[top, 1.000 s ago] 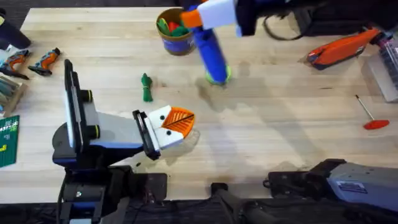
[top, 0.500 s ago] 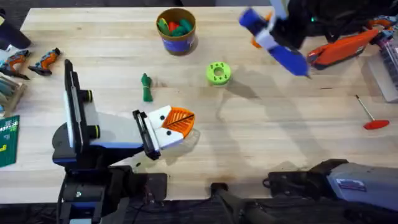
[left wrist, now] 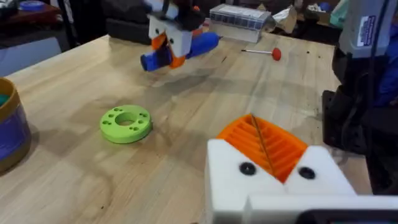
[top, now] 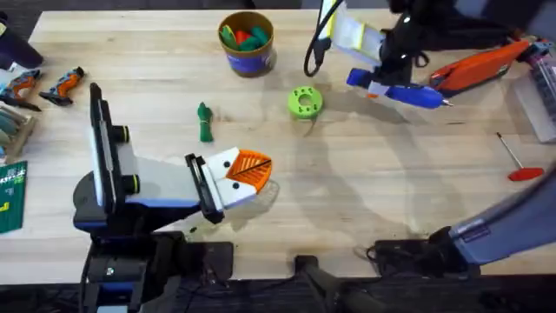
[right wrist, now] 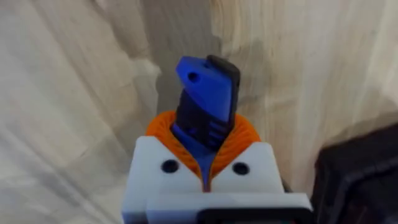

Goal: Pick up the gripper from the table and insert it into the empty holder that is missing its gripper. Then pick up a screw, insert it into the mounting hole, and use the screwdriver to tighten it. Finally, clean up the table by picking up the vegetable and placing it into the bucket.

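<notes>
The table (top: 365,200) is pale wood, and the left arm (top: 130,187) lies low across its near left part, white and dark grey. Its left gripper (top: 246,174) points right with both orange-ribbed tips pressed together and nothing between them; in the left wrist view the two pads (left wrist: 264,144) meet along one thin seam. The right arm (top: 504,235) rises from the lower right and reaches to the far side, where the right gripper (top: 382,74) is clamped round the screwdriver (top: 400,89). The blue body lies almost level just above the wood, its metal bit toward the right, near an orange tool (top: 478,68) at the far right edge. In the right wrist view the orange pads (right wrist: 239,140) squeeze the blue body (right wrist: 205,102) from both sides. The bucket (top: 247,43) stands at the far edge left of centre, holding red, green and orange toys. A green disc (top: 304,102) lies between the bucket and the screwdriver. The vegetable (top: 204,122) lies on the wood, left of the disc and beyond the left gripper, well apart from the bucket. A red-handled tool (top: 519,165) lies at the right.
</notes>
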Tool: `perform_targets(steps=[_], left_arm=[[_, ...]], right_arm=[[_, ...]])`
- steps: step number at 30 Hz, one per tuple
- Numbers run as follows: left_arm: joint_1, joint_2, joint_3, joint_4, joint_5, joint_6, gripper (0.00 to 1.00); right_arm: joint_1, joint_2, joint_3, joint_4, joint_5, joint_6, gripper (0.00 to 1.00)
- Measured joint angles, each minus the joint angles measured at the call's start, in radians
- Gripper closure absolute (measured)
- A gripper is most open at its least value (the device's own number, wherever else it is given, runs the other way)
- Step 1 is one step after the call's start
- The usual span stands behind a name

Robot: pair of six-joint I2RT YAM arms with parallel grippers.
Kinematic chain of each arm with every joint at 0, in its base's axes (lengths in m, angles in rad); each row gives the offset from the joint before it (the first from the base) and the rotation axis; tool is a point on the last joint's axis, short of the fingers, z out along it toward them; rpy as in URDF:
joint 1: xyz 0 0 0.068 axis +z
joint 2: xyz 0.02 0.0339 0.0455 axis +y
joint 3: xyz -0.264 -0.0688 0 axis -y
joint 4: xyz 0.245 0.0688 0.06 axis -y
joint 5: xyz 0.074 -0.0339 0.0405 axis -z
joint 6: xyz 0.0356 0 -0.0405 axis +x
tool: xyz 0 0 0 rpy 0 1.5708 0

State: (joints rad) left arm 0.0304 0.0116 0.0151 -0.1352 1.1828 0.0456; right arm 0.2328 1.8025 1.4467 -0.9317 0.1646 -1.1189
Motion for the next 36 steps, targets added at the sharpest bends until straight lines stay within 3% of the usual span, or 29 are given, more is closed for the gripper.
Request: perform_targets(steps=[8,9,10,15,17,22,28,30,36], left_arm=[[0.000,0.000,0.000,0.000,0.000,0.000,0.995],[0.000,0.000,0.000,0.000,0.000,0.000,0.995],[0.000,0.000,0.000,0.000,0.000,0.000,0.995],[0.000,0.000,0.000,0.000,0.000,0.000,0.995],[0.000,0.000,0.000,0.000,0.000,0.000,0.995],[0.000,0.000,0.000,0.000,0.000,0.003,0.971],[0.000,0.000,0.000,0.000,0.000,0.002,0.079],[0.000,0.000,0.000,0.000,0.000,0.002,0.020],[0.000,0.000,0.000,0.003,-0.005,0.002,0.015]], right_arm=[[-0.019,0.171,0.000,0.049,0.004,-0.046,0.973],[-0.019,0.183,0.000,0.050,0.007,-0.044,0.925],[-0.019,0.187,0.000,0.049,0.009,-0.045,0.800],[-0.019,0.182,0.015,0.054,0.023,-0.058,0.077],[-0.019,0.180,0.016,0.050,0.023,-0.047,0.027],[-0.019,0.143,0.016,0.043,0.012,0.046,0.022],[-0.019,-0.034,0.016,0.055,-0.015,0.239,0.022],[-0.019,-0.104,0.016,0.069,-0.023,0.334,0.022],[-0.017,-0.255,0.016,0.109,-0.057,0.659,0.022]])
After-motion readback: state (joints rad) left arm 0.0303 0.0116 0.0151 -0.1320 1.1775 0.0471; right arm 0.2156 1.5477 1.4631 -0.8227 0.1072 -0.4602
